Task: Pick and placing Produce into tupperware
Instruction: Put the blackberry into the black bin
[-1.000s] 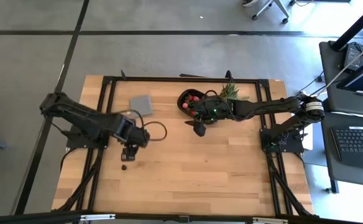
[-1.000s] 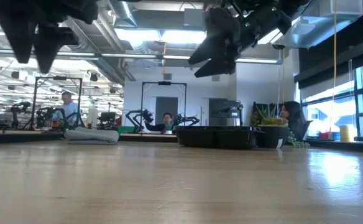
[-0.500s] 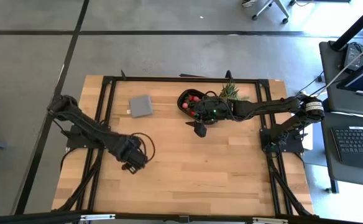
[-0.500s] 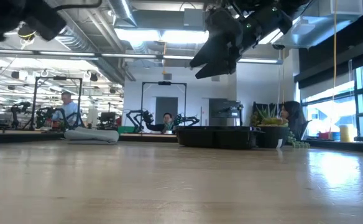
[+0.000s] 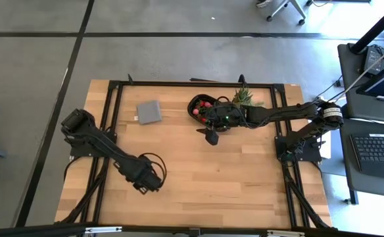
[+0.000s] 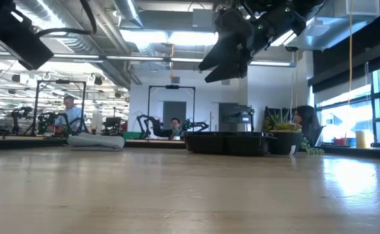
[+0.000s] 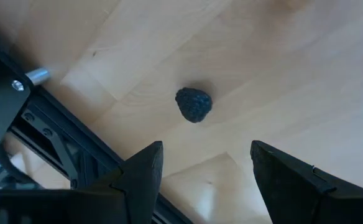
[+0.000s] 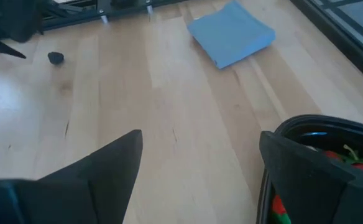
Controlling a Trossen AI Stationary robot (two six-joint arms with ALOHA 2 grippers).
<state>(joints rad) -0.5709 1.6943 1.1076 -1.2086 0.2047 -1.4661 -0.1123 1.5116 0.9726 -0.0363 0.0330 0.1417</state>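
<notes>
The left gripper [image 7: 203,174] hangs over the near-left part of the table [image 5: 244,184], pointed down at 1 dark berry [image 7: 194,104] that lies alone on the bare wood. Its 2 fingers stand spread with nothing between them, and the berry sits beyond the fingertips, in line with the gap between them; this placement suits a straight descent onto the piece. In the high view the arm covers the berry.

The tupperware [image 5: 195,105] rests at the far edge of the table, just beside the spiky green plant [image 5: 243,97], and already holds red pieces [image 5: 205,104]. The berry is well apart from it, so a long carry is judged necessary after the grasp.

The right gripper [image 8: 197,168] is raised beside the near rim of the tupperware, fingers apart and empty. It appears to be waiting.

The grey square piece [image 5: 149,112] lies flat between the 2 work areas and is not part of the transfer.
</notes>
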